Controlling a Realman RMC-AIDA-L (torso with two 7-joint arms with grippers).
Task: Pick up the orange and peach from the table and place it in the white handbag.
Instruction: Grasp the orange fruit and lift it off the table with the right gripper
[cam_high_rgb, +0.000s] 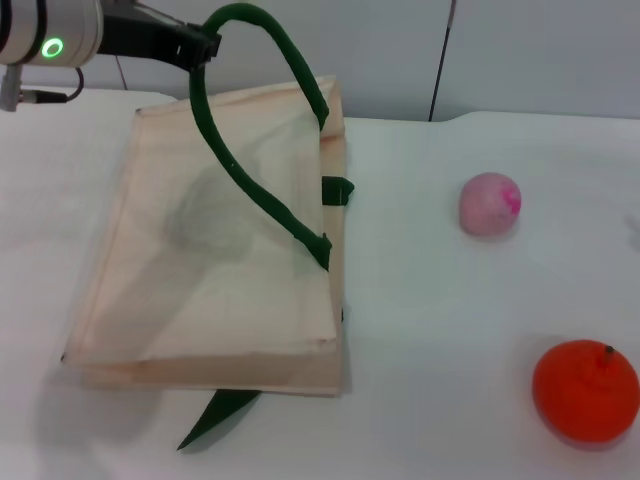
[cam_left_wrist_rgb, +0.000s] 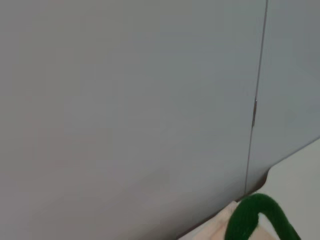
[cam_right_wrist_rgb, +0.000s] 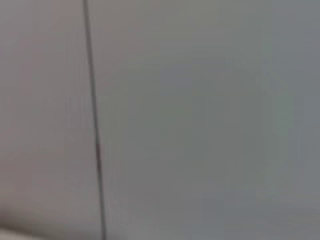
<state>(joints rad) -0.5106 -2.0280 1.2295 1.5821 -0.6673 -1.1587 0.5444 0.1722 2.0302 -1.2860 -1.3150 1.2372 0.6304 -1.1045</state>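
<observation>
Far left, head view: left hand is up at the far-left corner, clenched on the green handle of the white handbag, lifting that loop so the bag mouth tents open. The bag lies flat on the white surface, left of centre; the 2nd handle pokes out under its near edge.

Right of bag: peach sits mid-right, well apart from the bag. Orange is nearer and further right, close to the near-right corner. Both are on the surface, neither touched yet.

Step, as I read it: bag is being held open; no fruit picked. Next move probably needs the right arm to come down on a fruit, peach being closer to the bag, then carry it left into the opening w/o knocking the held handle.

Right hand: not in any view, so state unknown.

Views: left wrist shows only wall, a bit of handle and bag cloth, no fruit. Right wrist shows just bare wall w/ a seam. Only head view gives fruits and layout.
</observation>
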